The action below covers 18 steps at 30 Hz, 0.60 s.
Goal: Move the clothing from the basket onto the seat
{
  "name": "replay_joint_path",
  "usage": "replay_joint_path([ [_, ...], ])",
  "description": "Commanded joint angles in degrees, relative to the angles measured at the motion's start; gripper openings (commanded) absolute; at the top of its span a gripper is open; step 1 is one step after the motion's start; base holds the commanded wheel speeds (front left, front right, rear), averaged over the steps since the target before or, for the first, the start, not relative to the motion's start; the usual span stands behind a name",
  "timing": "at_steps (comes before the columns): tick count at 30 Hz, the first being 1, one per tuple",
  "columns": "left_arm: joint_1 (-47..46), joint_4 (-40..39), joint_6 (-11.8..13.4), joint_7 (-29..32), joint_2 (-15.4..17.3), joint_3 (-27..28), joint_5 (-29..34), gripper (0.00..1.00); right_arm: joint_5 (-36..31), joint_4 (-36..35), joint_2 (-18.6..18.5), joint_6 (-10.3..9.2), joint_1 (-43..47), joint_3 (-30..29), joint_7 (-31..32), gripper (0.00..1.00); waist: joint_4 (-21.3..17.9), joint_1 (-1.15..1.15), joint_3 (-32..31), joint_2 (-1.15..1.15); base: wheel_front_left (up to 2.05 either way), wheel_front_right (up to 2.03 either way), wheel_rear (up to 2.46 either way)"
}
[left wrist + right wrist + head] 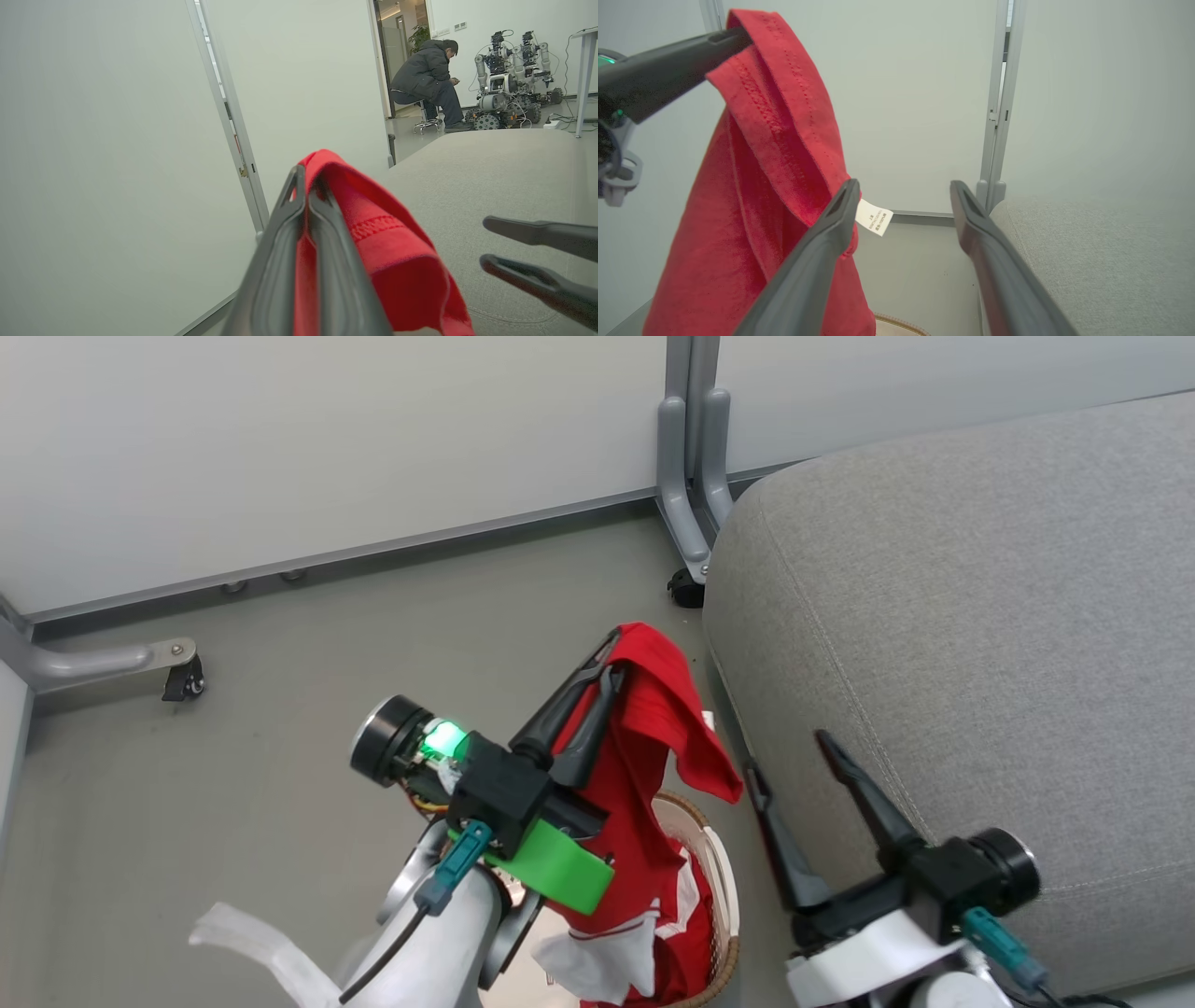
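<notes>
My left gripper [611, 658] is shut on a red garment [653, 728] and holds it up above the basket [721, 868], whose brown rim peeks out at the bottom. More red cloth with white trim [667, 933] lies in the basket. The lifted garment [387, 242] drapes over the shut fingers [299, 219] in the left wrist view. To the right lies the grey seat [980, 644]. My right gripper [789, 751] stands open at the seat's near edge, empty. In the right wrist view the hanging garment [756, 186] with a small white tag [874, 217] is left of the open fingers [840, 219].
A grey partition wall with metal feet and castors [686, 583] stands behind, on a grey floor [280, 709]. Another castor foot [182, 677] is at the left. Far off in the left wrist view a person [427, 74] sits by other robots [509, 79].
</notes>
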Motion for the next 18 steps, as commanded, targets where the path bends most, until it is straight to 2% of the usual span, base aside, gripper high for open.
replay_joint_path([
  [1, -1.3, 0.4, -0.4, 0.0, 0.1, -0.6, -0.8, 0.0, -0.2, 0.4, -0.1, 0.0, -1.2, 1.1, -0.2, 1.0, 0.1, 0.0, 0.2, 0.0, 0.0, 0.0, 0.0],
  [8, -6.2, 3.9, -1.8, 0.0, -0.2, -6.1, -4.2, 0.0, 1.0, 3.4, -0.7, -0.01, -6.9, 7.5, -0.2, 1.0, 0.1, 0.0, 1.3, 0.0, 0.0, 0.0, 0.0],
  [15, -9.9, 6.6, -2.1, 0.0, -0.2, -11.7, -9.2, 0.0, 0.5, 7.3, -0.4, -0.01, -10.2, 7.9, -0.2, 1.0, 0.8, 0.0, 2.2, 0.0, 0.0, 0.0, 0.0],
  [18, -10.9, 7.6, -1.5, 0.5, -0.2, -13.6, -11.7, 0.0, 0.3, 7.2, -0.2, -0.01, -10.5, 6.7, -0.2, 1.0, 1.2, 0.0, 2.4, 0.0, 0.0, 0.0, 0.0],
])
